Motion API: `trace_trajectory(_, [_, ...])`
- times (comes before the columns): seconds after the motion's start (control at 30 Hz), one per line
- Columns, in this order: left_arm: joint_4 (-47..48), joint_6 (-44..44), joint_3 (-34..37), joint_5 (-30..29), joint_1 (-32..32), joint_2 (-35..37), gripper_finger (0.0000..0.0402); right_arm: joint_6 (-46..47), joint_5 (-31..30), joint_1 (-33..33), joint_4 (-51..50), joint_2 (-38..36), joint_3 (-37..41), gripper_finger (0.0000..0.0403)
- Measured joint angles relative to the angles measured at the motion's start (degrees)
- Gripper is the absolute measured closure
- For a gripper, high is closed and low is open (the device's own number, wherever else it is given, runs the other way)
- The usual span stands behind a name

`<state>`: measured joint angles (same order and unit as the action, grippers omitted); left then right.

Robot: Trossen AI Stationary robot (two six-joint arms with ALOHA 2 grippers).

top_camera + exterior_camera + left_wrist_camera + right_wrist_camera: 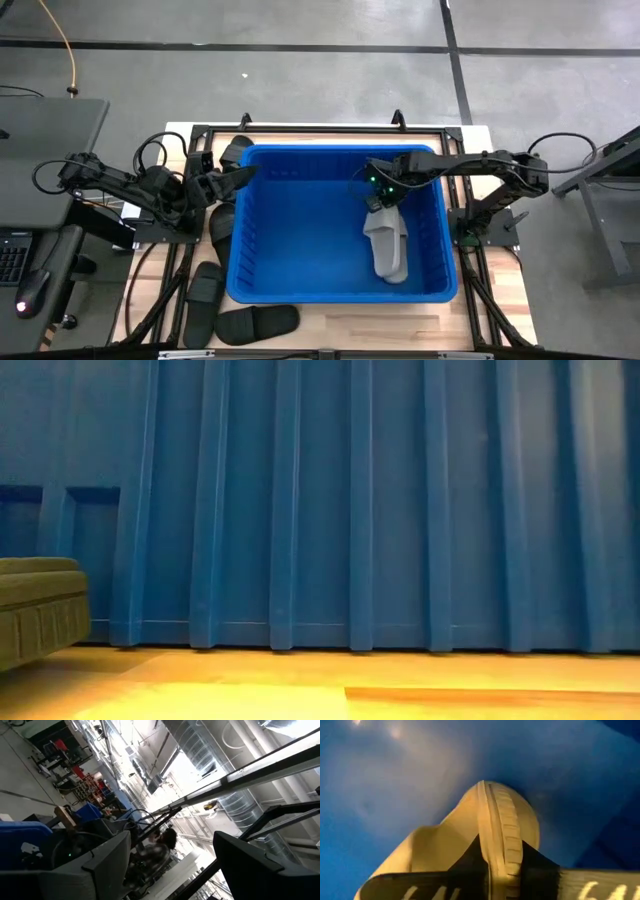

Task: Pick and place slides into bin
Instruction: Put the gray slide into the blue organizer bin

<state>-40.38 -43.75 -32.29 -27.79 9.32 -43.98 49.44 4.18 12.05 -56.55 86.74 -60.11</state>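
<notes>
A light grey slide [386,245] hangs inside the blue bin [250,240], near its right wall. My right gripper [378,203] is shut on its upper end and points down. Four black slides lie on the table: two [222,225] left of the bin, two [203,298] [257,322] at its near left corner. My left gripper [240,176] waits open at the bin's far left corner, tipped upward, with nothing between its fingers [107,862]. My right gripper pinches the grey slide by the ribbed edge of its sole [499,851], at one end of the slide, between its two fingers [536,866]. The fingers come from above and point down. The slide hangs below them over the bin floor; whether its lower end [396,274] touches the floor I cannot tell.
The bin fills the middle of the wooden table [400,330], and its ribbed wall [350,510] fills the low view, with a slide's side [40,610] at the left. The left wrist view looks into the room, where a person [162,845] shows far off.
</notes>
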Motion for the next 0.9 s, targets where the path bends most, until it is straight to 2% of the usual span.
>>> trace_trajectory(0.13, [0.05, 0.0, 0.0, -0.13, 0.0, -0.01, 0.0127, -2.44, 2.9, -0.15, -2.67, -0.09, -3.28, 0.0397])
trace_trajectory(0.47, [0.22, 0.0, 0.0, 0.03, 0.0, -0.03, 0.0127, -2.5, -1.49, 0.68, -10.93, -0.15, -14.82, 0.0397])
trace_trajectory(0.6, [0.26, 0.09, 0.0, 0.11, 0.0, -0.03, 0.0127, -1.67, -4.37, 0.72, -15.33, -0.17, -15.7, 0.0397])
trace_trajectory(0.8, [0.26, 0.45, 0.0, 0.13, 0.0, -0.03, 0.0127, -1.67, -7.25, 1.54, -15.17, -0.11, -15.7, 0.0397])
trace_trajectory(0.9, [0.26, 0.13, 0.0, 0.28, 0.02, -0.03, 0.0127, -0.07, -6.72, 2.54, -16.21, -0.05, -15.7, 0.0393])
